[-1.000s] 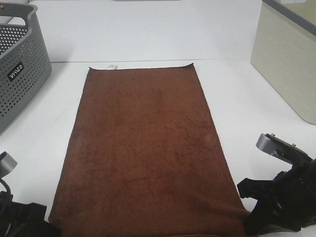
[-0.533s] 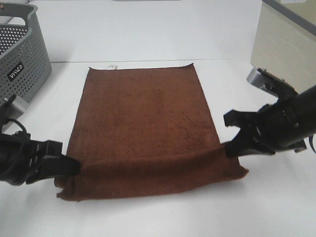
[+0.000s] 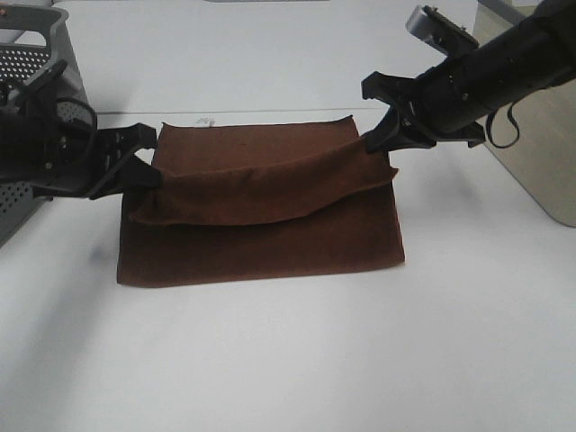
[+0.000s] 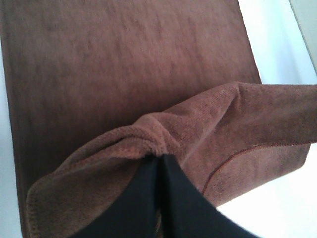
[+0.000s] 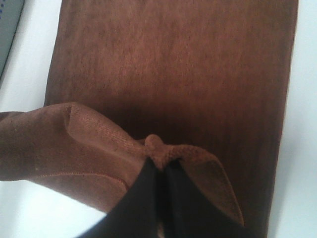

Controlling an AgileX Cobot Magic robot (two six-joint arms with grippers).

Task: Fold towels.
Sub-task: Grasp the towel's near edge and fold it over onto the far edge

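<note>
The dark reddish-brown towel [image 3: 261, 238] lies on the white table, its near half lifted and carried back over the far half. My left gripper [image 3: 148, 175] is shut on the towel's left near corner [image 4: 148, 144]. My right gripper [image 3: 378, 144] is shut on the right near corner [image 5: 161, 148]. The held edge sags between them above the flat part. A small white tag [image 3: 206, 121] shows at the far edge.
A grey perforated basket [image 3: 36, 108] stands at the back left behind my left arm. A beige bin [image 3: 531, 153] stands at the right, behind my right arm. White table [image 3: 288, 360] extends toward the front.
Both grippers have lifted the towel's near corners and carried them toward the far edge. The fold line has moved back, and the towel's footprint is about half its earlier length.
</note>
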